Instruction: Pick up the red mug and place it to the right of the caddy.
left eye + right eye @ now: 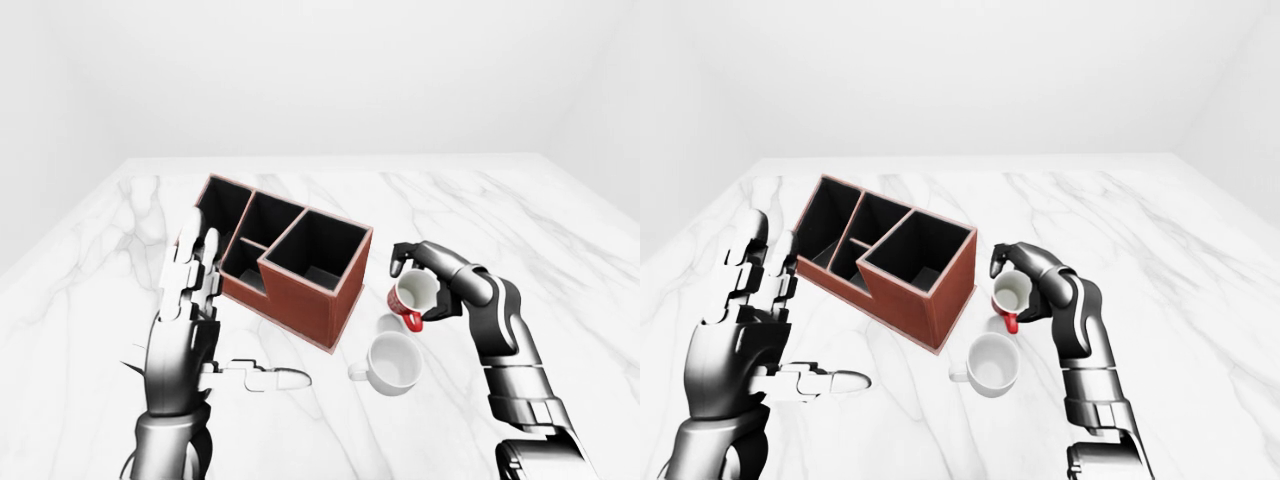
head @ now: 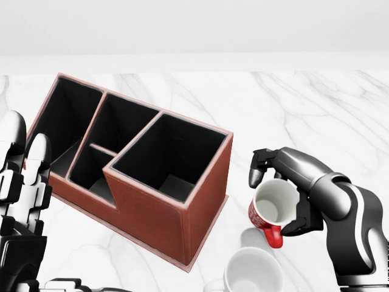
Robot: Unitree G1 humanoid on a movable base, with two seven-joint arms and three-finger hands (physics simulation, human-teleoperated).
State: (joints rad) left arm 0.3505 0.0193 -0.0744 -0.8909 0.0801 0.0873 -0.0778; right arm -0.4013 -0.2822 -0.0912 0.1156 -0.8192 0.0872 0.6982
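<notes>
Two mugs on the marble tabletop's near side: right hand fingers wrapped round the red mug, held tilted just right of the caddy, above a white mug. Left hand spread open, empty.

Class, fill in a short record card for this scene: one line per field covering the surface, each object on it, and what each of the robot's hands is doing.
Surface: white marble table
Caddy: red-brown caddy, several black compartments, all look empty
Red mug: red mug held tilted above the table, right of the caddy, white inside, handle pointing down
White mug: white mug standing on the table below the red mug
Right hand: right hand closed around the red mug
Left hand: left hand open, holding nothing
</notes>
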